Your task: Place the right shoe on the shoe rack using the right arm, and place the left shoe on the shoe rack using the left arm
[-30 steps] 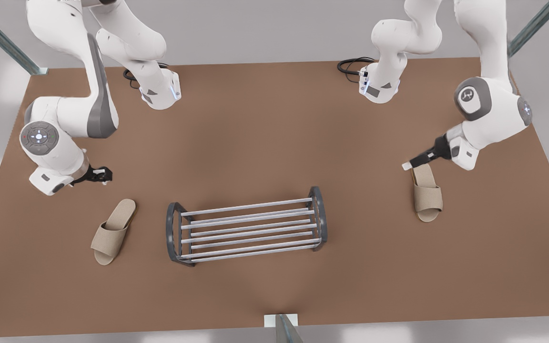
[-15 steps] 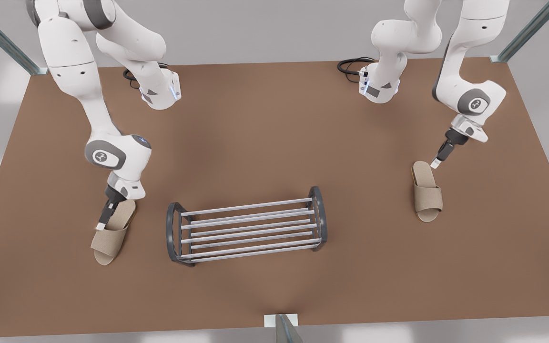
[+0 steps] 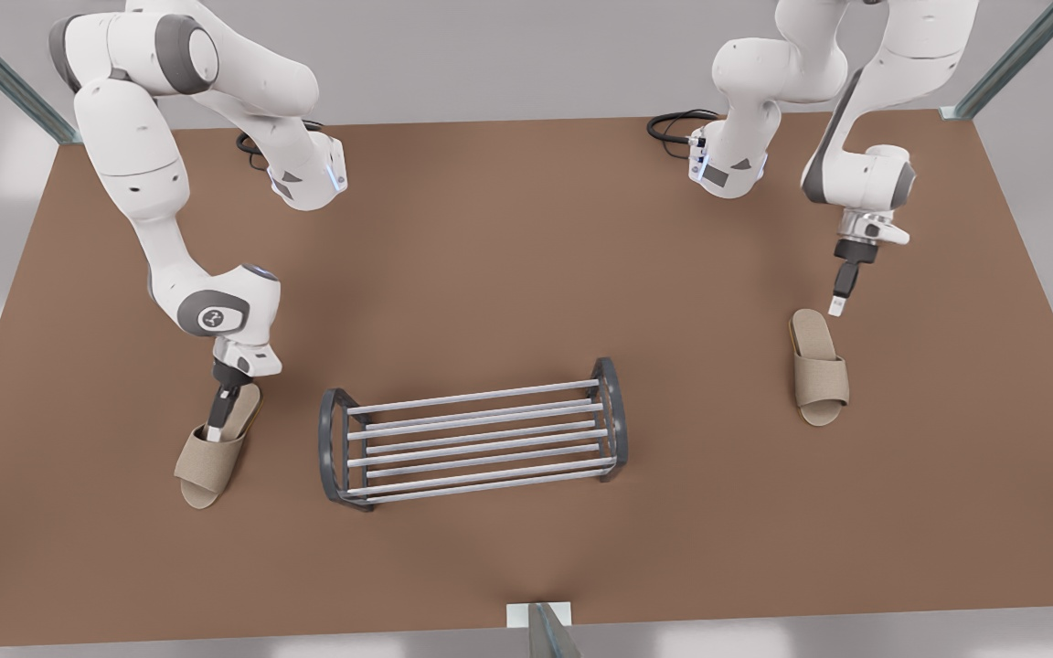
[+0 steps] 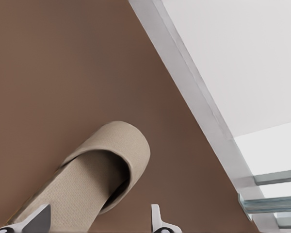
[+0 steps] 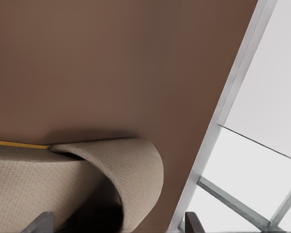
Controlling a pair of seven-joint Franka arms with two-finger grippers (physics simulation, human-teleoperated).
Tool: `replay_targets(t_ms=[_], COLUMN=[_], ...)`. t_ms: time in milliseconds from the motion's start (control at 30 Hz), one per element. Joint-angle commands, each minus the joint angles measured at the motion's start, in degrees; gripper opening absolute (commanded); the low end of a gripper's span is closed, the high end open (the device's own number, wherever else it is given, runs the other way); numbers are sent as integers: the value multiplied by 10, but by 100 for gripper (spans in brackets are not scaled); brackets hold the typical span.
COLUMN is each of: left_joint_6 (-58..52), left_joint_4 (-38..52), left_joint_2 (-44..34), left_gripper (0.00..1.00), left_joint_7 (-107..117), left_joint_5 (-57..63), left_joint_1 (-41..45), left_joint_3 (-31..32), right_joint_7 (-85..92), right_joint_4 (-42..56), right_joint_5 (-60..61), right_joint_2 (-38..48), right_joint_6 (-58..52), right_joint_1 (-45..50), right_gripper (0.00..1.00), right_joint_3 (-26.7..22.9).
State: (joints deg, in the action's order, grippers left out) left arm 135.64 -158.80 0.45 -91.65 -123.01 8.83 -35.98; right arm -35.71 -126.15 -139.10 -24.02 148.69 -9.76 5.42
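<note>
Two beige slippers lie on the brown table either side of the shoe rack [image 3: 473,397], a low rack of silver bars between dark arched ends. My right gripper [image 3: 214,429] is low over the slipper [image 3: 200,471] on the front view's left, at the mouth of its strap. It is open, its fingers astride that slipper [image 5: 128,165] in the right wrist view. My left gripper [image 3: 839,306] hangs open above the heel end of the slipper [image 3: 821,379] on the front view's right. That slipper [image 4: 111,155] lies below and ahead of its fingers.
Both arm bases [image 3: 307,178] [image 3: 728,169] stand at the back of the table with black cables beside them. A metal post [image 3: 540,629] rises at the middle of the front edge. Bare tabletop [image 3: 526,274] stretches between the arms behind the rack.
My right gripper came in from the outer side and dropped to the strap mouth of its slipper. My left gripper turned upright and shifted slightly over the other slipper's heel.
</note>
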Motion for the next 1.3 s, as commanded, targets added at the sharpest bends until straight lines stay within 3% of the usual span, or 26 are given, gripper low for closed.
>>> replay_targets(t_ms=[0, 100, 1000, 1033, 1100, 1267], left_joint_6=[-92, -134, -162, -169, -170, -169], left_joint_4=[-5, 1, 162, 168, 176, 210], left_joint_2=[3, 27, 220, 228, 235, 253], left_gripper=[100, 100, 100, 100, 100, 100], left_joint_7=[84, 197, 210, 210, 212, 234], left_joint_5=[-10, -11, -39, -39, -39, -50], left_joint_1=[26, 30, 28, 28, 26, 26], left_joint_3=[-2, 0, 35, 35, 35, 53], right_joint_7=[-211, -210, -212, -221, -233, -233], right_joint_4=[0, 4, 49, 49, 49, 49], right_joint_5=[-8, -10, -104, -107, -115, -115], right_joint_2=[-1, -5, -63, -63, -62, -62], right_joint_6=[-9, -10, -81, -81, -81, -81], right_joint_1=[1, 1, -3, -5, -6, -4], right_gripper=[100, 100, 100, 98, 81, 69], right_joint_3=[-1, -1, -19, -19, -19, -21])
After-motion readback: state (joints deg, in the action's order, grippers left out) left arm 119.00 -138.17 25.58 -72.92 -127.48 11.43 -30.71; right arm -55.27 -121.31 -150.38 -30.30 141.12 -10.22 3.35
